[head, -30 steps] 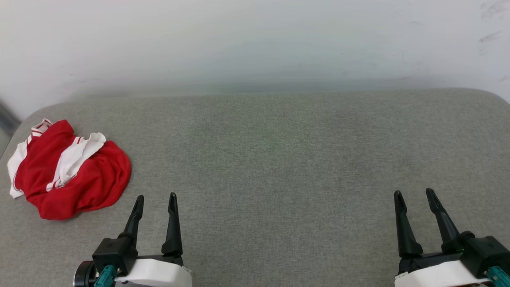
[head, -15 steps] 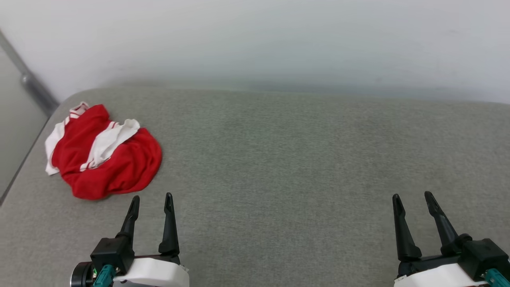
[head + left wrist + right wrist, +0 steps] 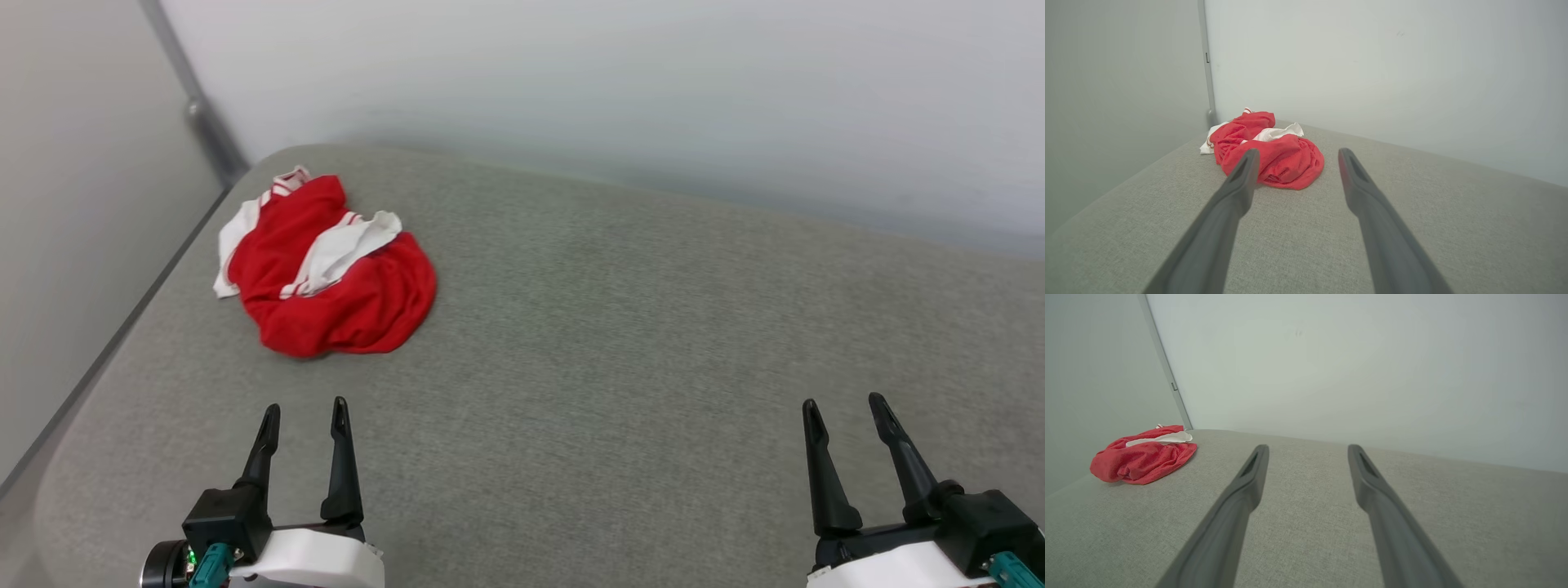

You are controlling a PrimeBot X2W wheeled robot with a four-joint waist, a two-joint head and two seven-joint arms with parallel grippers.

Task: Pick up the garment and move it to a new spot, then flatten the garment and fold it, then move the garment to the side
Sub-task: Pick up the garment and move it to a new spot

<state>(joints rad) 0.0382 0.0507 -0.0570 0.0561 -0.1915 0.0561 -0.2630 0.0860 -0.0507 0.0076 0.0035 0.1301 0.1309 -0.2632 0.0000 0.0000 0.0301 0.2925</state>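
Head view puts the crumpled red-and-white T-shirt (image 3: pixel 326 269) upper left on the grey cushion (image 3: pixel 620 343), near its corner. Left gripper (image 3: pixel 304 406) and right gripper (image 3: pixel 842 400) hover at bottom, fingers spread, empty; the left, nearer, seems readied to reach.

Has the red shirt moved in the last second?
No. The garment lies by the same far-left corner of the grey surface; the whole view shifted, so the camera turned.
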